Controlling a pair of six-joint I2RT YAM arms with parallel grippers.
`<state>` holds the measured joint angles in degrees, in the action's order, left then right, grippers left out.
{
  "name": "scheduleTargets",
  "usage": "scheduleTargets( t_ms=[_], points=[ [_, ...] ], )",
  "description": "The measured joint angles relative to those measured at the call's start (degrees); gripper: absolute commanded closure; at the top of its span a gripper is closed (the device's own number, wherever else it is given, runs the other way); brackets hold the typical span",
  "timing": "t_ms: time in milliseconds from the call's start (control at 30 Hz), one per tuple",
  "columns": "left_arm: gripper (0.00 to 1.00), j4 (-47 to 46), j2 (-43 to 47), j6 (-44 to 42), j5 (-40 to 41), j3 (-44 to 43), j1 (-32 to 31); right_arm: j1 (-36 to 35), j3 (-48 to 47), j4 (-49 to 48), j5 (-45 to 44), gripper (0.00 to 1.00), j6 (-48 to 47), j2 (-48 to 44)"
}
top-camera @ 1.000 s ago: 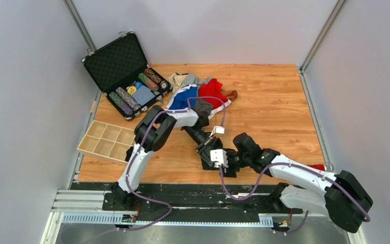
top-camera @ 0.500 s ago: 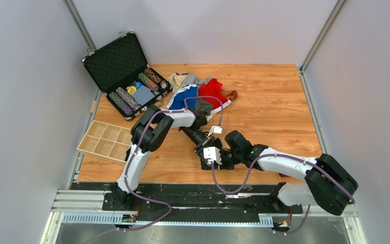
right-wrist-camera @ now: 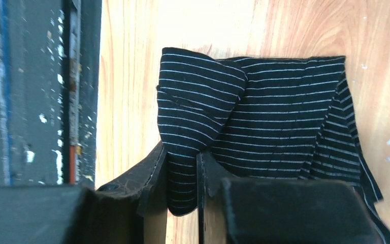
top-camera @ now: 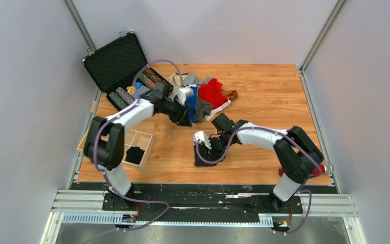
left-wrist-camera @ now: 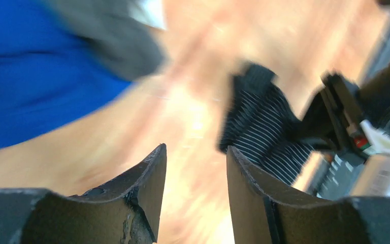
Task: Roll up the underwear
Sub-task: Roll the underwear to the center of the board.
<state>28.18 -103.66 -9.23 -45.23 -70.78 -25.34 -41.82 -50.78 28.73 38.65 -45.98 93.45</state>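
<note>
A black white-striped underwear (top-camera: 202, 155) lies on the wooden table near the front, partly folded. My right gripper (top-camera: 209, 146) is shut on a folded edge of it; the right wrist view shows the striped cloth (right-wrist-camera: 264, 112) pinched between the right gripper's (right-wrist-camera: 183, 170) jaws. My left gripper (top-camera: 184, 118) hovers at the near edge of the underwear pile, with blue (top-camera: 192, 97), grey (top-camera: 202, 109) and red (top-camera: 213, 91) pieces. In the blurred left wrist view the left gripper (left-wrist-camera: 195, 155) is open and holds nothing, blue cloth (left-wrist-camera: 35, 71) is ahead on the left, and the striped underwear (left-wrist-camera: 264, 137) is on the right.
A wooden divided tray (top-camera: 141, 137) sits at the left edge with a black cloth bundle (top-camera: 134, 154) in one compartment. An open black case of poker chips (top-camera: 124, 76) stands at the back left. A red stick (top-camera: 319, 168) lies by the right arm's base.
My left arm swung from the table's front-middle back to the pile and its gripper opened. A black bundle now lies in the tray. My right gripper moved left and closed on the striped underwear.
</note>
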Motion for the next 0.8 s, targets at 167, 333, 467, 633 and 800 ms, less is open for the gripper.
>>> scheduleTargets(
  t_ms=[167,333,467,633,800],
  points=[
    [0.42,-7.8,16.5,4.3,17.2,2.4,4.7,3.9,-12.6,12.5,9.1,1.00,2.5,13.2],
    [0.43,-12.4,30.6,2.1,29.0,8.8,2.0,8.0,-18.4,19.3,16.7,1.00,6.9,21.4],
    [0.43,-15.1,38.7,-8.0,32.7,18.0,-5.1,10.3,-20.5,21.8,20.4,1.00,10.8,25.4],
    [0.43,-15.9,44.3,-26.7,29.0,31.3,-19.3,12.2,-23.8,26.0,24.0,1.00,15.8,30.8],
    [0.44,-16.0,38.6,-39.5,20.2,34.2,-23.1,13.1,-25.7,29.9,27.3,1.00,19.6,35.4]
  ],
)
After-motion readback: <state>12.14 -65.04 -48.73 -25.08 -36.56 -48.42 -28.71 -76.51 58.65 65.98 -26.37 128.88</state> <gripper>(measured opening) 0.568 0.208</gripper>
